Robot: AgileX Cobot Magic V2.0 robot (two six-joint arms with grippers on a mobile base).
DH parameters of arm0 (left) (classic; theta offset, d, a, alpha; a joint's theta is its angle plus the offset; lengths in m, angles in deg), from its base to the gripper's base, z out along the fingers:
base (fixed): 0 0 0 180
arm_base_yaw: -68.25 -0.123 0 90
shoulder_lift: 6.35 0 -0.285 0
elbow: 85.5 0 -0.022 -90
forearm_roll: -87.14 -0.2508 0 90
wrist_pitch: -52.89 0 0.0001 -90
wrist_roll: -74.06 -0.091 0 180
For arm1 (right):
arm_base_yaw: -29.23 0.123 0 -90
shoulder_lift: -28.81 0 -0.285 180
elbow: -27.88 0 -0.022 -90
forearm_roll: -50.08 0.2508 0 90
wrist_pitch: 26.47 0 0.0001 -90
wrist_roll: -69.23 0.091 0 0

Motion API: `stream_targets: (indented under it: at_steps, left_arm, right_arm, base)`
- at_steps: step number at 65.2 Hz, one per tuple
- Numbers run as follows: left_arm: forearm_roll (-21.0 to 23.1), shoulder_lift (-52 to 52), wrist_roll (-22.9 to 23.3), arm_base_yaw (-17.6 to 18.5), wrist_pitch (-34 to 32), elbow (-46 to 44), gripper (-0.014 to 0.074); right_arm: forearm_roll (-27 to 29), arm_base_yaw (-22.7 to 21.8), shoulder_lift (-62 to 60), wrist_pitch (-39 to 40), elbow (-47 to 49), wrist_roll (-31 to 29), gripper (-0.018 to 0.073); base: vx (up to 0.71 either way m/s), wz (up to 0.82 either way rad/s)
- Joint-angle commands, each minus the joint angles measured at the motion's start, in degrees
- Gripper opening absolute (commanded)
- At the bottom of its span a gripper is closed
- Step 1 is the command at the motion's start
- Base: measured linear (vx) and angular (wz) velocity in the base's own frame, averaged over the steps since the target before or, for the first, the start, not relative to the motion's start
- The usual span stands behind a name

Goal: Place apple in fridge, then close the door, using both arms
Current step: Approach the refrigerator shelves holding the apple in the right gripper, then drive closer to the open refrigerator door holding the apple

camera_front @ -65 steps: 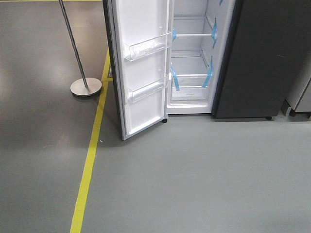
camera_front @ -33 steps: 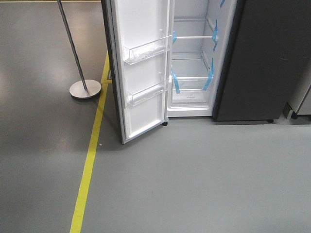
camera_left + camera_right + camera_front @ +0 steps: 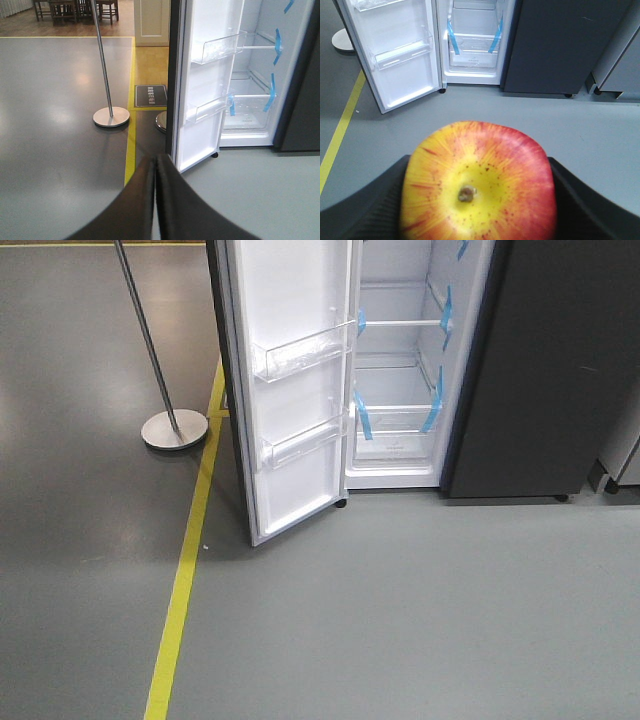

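The open fridge (image 3: 400, 390) now sits slightly nearer, the approach under way, right gripper (image 3: 477, 200) clamping the apple (image 3: 477, 175), left gripper (image 3: 155, 167) closed on nothing.

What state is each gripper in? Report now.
Left gripper: closed, holding nothing.
Right gripper: closed on the apple.
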Motion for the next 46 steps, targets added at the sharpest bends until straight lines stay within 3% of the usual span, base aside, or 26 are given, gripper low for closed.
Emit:
stream_targets:
  at_steps: [1, 46]
  left_arm:
    - [0.35, -0.78, 0.24, 0.05, -4.24, 1.16, -0.0006]
    - [0.35, -0.78, 0.24, 0.05, -4.24, 1.16, -0.0006]
  right_arm:
    - [0.09, 0.09, -0.15, 4.64, 1.7, -0.18, 0.0215]
    - [0.09, 0.09, -0.15, 4.64, 1.7, -0.18, 0.0215]
  base:
    - [0.1, 0.01]
    - [0.09, 0.0]
